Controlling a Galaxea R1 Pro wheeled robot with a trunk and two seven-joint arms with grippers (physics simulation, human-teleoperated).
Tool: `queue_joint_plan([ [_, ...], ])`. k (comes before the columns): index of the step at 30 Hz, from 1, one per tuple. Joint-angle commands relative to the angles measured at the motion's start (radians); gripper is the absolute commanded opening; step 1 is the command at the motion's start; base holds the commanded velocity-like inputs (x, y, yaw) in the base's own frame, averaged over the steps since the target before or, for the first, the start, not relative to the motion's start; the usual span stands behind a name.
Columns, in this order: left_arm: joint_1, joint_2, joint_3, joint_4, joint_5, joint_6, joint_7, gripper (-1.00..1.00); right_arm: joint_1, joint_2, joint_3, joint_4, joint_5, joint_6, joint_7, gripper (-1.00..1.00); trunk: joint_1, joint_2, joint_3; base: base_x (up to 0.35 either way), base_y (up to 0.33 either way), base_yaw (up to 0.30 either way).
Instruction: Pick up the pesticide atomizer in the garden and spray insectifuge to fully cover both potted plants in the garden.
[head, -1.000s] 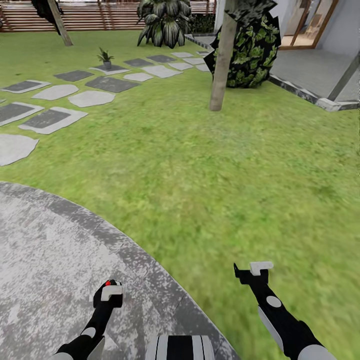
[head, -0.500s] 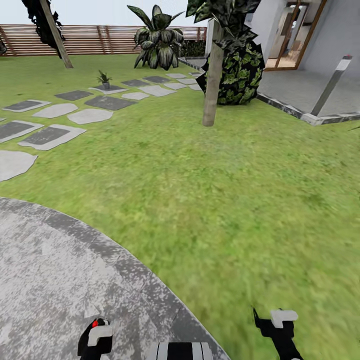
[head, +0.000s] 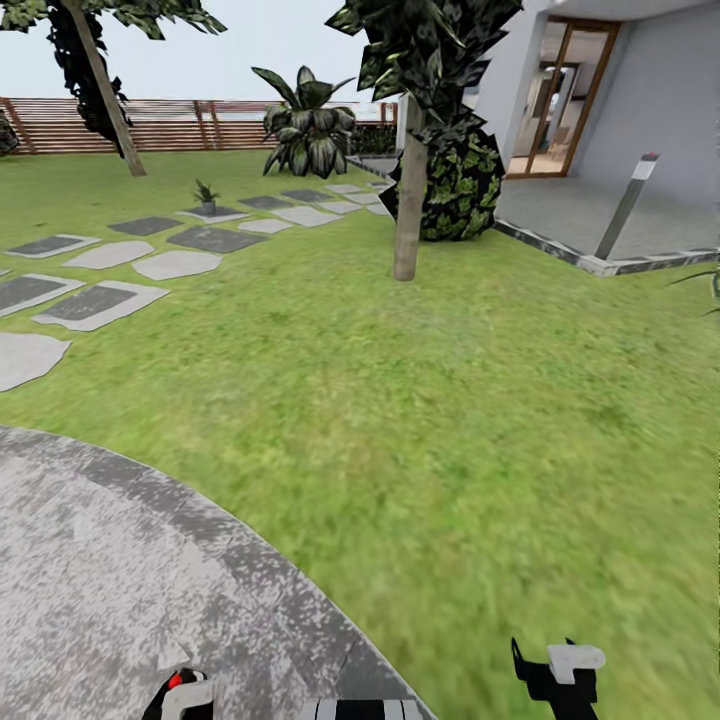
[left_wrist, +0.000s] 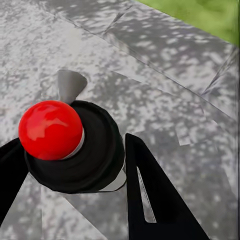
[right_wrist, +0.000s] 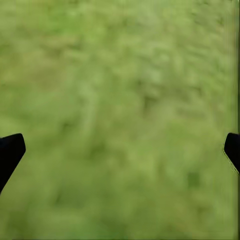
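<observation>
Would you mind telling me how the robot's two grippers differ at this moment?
The left gripper is shut on the pesticide atomizer, while the right gripper is open and holds nothing. The left gripper hangs over the grey patio; the right gripper hangs over the lawn. Both have dark fingers.

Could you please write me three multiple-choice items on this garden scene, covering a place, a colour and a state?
1. The small potted plant stands on: A the patio; B a stepping stone; C the porch.
2. The ball atop the pesticide atomizer is: A red; B blue; C yellow.
3. The right gripper is: A shut on a pot; B open; C shut on the atomizer.
B: its pot sits on a grey slab. A: the left wrist view shows it red. B: its fingers stand wide apart.
</observation>
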Motion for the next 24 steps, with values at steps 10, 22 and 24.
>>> queue_joint_plan([
  [10, 0.002, -0.001, -0.004, 0.012, 0.004, -0.005, -0.001, -1.0, 0.0, 0.001, 0.01, 0.001, -0.005, -0.003, 0.003, 1.0, -0.005, 0.002, 0.053, 0.0, 0.0, -0.129],
  [22, 0.002, -0.001, -0.004, 0.013, 0.003, -0.005, -0.001, -1.0, 0.0, 0.006, 0.012, 0.001, -0.004, -0.003, 0.002, 1.0, -0.01, 0.005, 0.113, 0.0, 0.0, -0.068],
  [24, 0.002, -0.001, -0.004, 0.013, 0.003, -0.005, -0.001, -1.0, 0.0, 0.007, 0.012, 0.001, -0.004, -0.003, 0.002, 1.0, -0.01, 0.005, 0.115, 0.0, 0.0, 0.129],
])
